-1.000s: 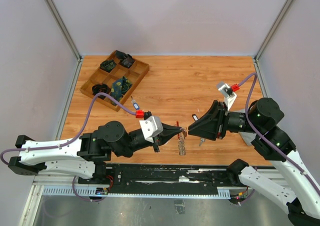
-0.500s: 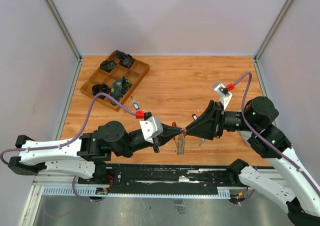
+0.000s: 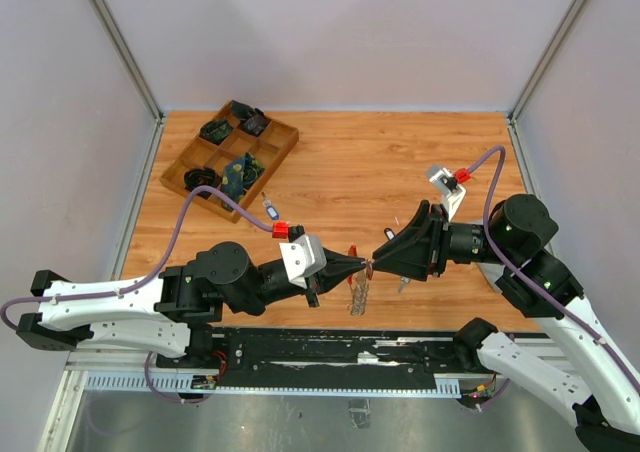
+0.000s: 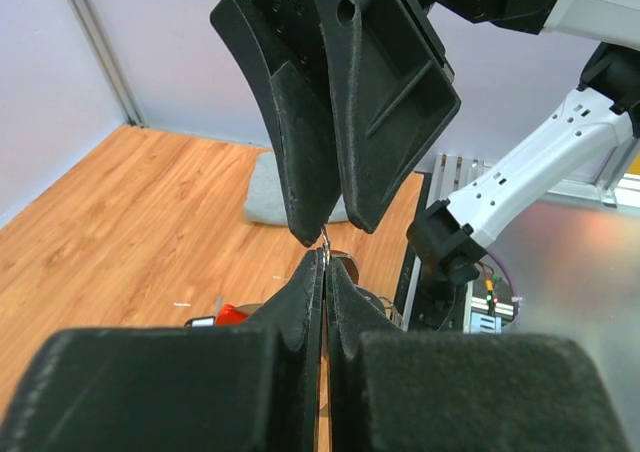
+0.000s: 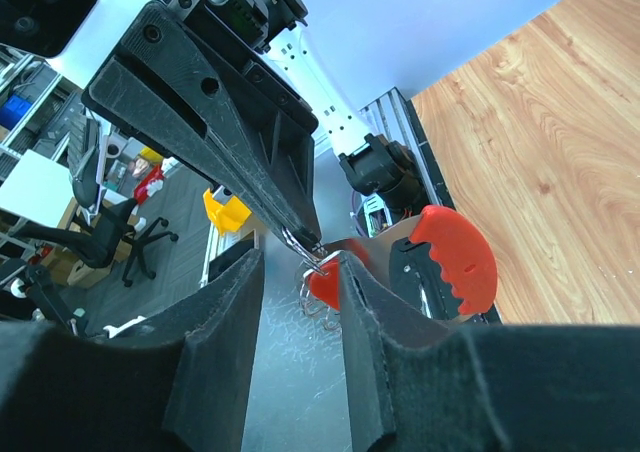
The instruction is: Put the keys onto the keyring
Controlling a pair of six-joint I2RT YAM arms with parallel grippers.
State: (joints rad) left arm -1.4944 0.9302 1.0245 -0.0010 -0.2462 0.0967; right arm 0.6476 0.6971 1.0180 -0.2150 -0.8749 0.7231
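Observation:
My left gripper is shut on the thin wire loop of the keyring, whose glittery strap hangs below the tips above the table's near edge. In the left wrist view my fingers pinch the wire. My right gripper meets it tip to tip. In the right wrist view its jaws stand apart around the wire loop. A red key head lies against the inner face of one finger. The keyring's curved red plastic part hangs just behind.
A wooden compartment tray with dark items stands at the back left. A small key lies right of it, and two more small keys lie under the right arm. A grey pad lies at the table's right edge.
My right gripper has moved left until its tips meet my left gripper's tips at the keyring. The keyring strap has swung slightly. My left arm has stayed nearly still.

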